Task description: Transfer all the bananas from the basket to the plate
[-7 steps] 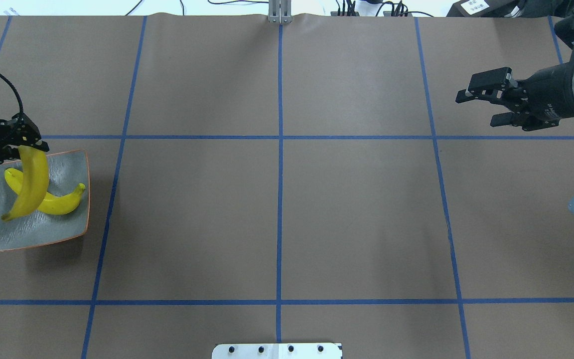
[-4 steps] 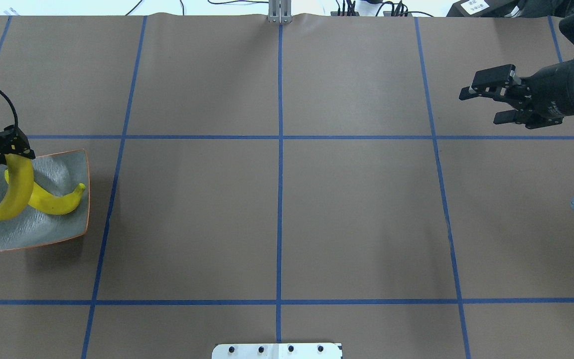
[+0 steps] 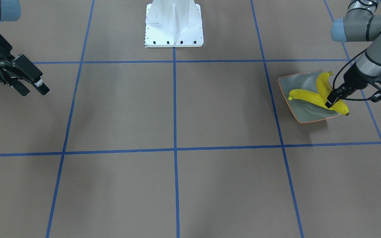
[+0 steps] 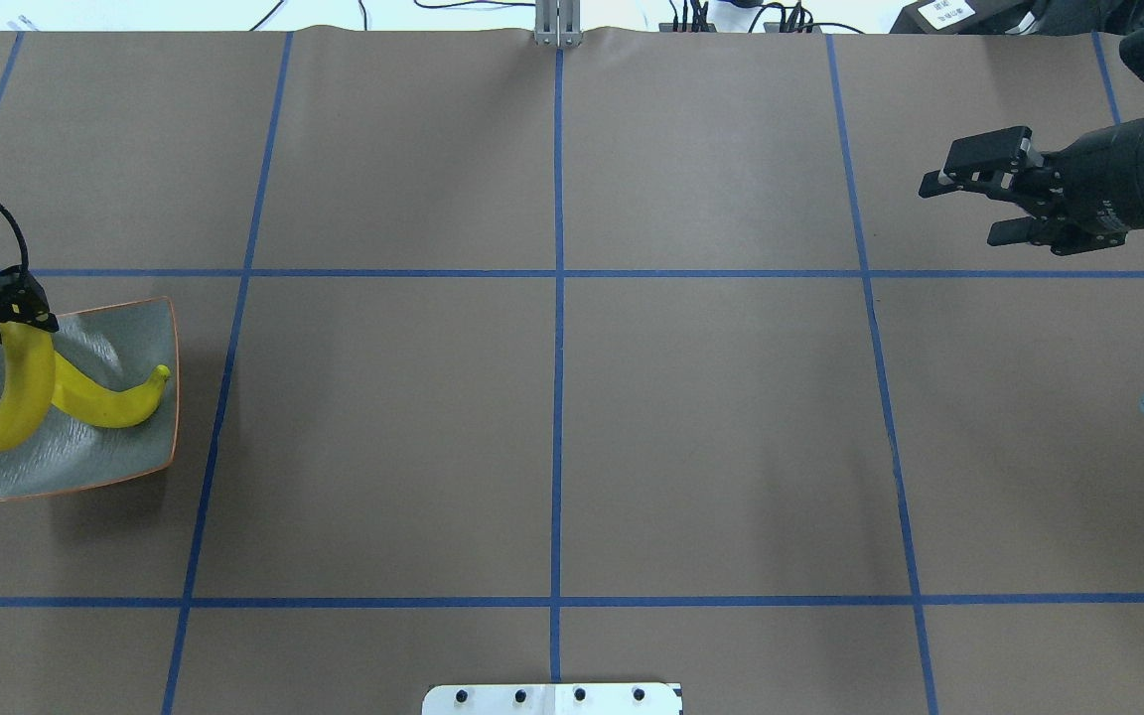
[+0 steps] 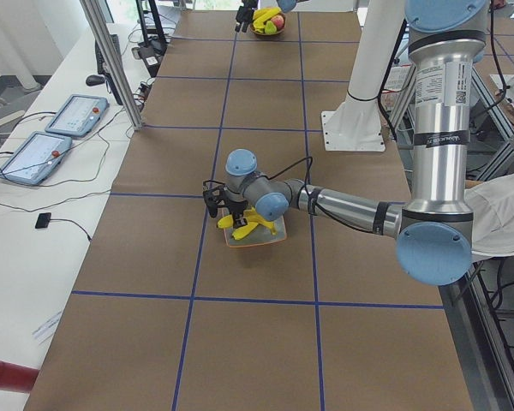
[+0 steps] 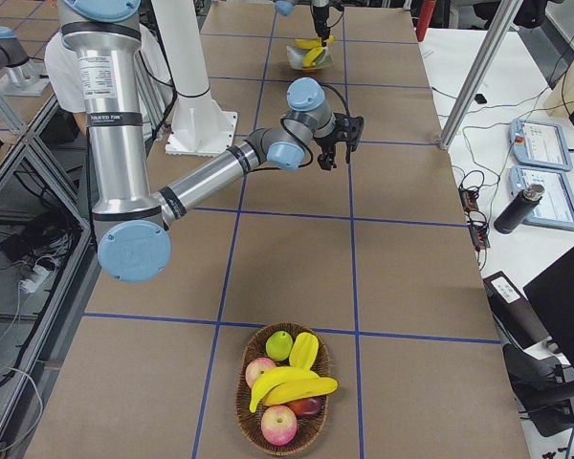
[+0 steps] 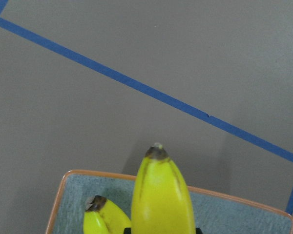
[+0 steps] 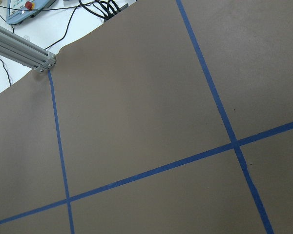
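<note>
The grey-green plate (image 4: 130,333) with its orange rim lies at the table's left edge; it also shows in the front view (image 3: 304,114). One banana (image 4: 115,405) lies on it. My left gripper (image 4: 18,313) is shut on the middle of a second banana (image 4: 21,382), which crosses over the first, its lower tip past the plate's left rim. The left wrist view shows this banana (image 7: 161,195) above the plate's rim (image 7: 63,180). My right gripper (image 4: 964,204) hovers open and empty at the far right. The basket (image 6: 285,387) holds two more bananas (image 6: 292,387).
Apples and a green fruit share the basket. The white robot base (image 3: 174,23) stands at the table's middle edge. An aluminium post (image 4: 557,25) rises at the far edge. Blue tape lines grid the brown table cover (image 4: 557,427).
My left gripper has moved left and lower with the banana, whose lower tip now reaches past the plate's left rim. The right gripper has drifted slightly right and away.
</note>
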You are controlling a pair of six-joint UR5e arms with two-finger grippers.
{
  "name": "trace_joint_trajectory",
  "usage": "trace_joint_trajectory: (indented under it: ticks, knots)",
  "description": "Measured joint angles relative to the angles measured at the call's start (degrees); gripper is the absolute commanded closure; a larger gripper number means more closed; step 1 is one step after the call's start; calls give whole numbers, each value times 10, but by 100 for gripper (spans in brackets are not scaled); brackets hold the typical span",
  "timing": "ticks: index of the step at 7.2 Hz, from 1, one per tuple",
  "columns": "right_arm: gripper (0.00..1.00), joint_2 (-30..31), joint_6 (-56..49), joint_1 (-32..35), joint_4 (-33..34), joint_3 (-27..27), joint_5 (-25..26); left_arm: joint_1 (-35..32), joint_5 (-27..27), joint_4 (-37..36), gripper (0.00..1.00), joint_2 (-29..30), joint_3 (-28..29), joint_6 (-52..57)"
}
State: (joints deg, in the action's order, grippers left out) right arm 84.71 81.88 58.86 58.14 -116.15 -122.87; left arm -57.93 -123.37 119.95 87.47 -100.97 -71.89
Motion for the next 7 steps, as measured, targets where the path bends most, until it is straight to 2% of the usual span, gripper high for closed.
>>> trace_joint_trajectory:
  ticks: [3, 4, 5, 6, 7]
  knots:
    - [0, 4, 0, 4, 0, -3, 0, 8, -1, -1, 100, 18, 14, 0]
    - [0, 5, 0, 5, 0, -4, 0, 9, -1, -1, 96, 22, 18, 1]
    - [0, 5, 0, 5, 0, -4, 0, 10, -1, 0, 75, 24, 22, 3]
    - [0, 5, 0, 5, 0, -4, 0, 10, 0, 0, 30, 24, 27, 11]
    - [0, 5, 0, 5, 0, -3, 0, 10, 0, 0, 1, 24, 31, 24]
